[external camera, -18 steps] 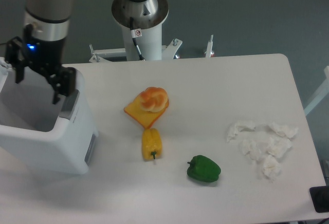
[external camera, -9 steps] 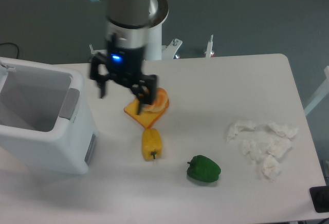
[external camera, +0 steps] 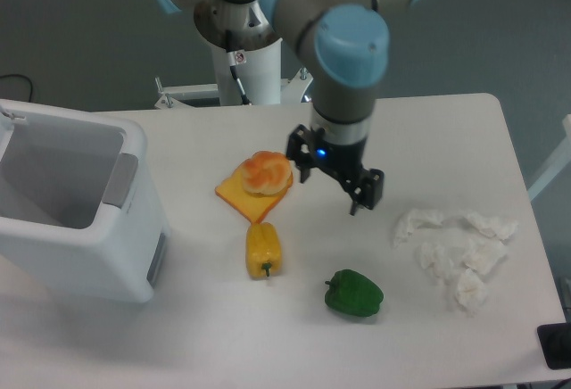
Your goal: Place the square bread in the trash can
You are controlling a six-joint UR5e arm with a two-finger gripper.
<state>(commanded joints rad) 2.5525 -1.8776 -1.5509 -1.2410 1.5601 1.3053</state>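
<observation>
On the white worktop [external camera: 428, 130] I count one trash can [external camera: 134, 228], one orange slice [external camera: 239, 198] carrying one glazed bun [external camera: 266, 171], one yellow pepper [external camera: 263, 249], one green pepper [external camera: 353, 293] and a cluster of white crumpled pieces [external camera: 457, 248]. The square bread is the orange slice under the bun, just left of the pincer [external camera: 332, 184]. The pincer hangs just right of the bun, jaws spread wide, holding nothing.

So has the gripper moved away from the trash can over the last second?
Yes. The gripper has swung right across the table, from over the trash can to just right of the bun, fingers open and empty.
</observation>
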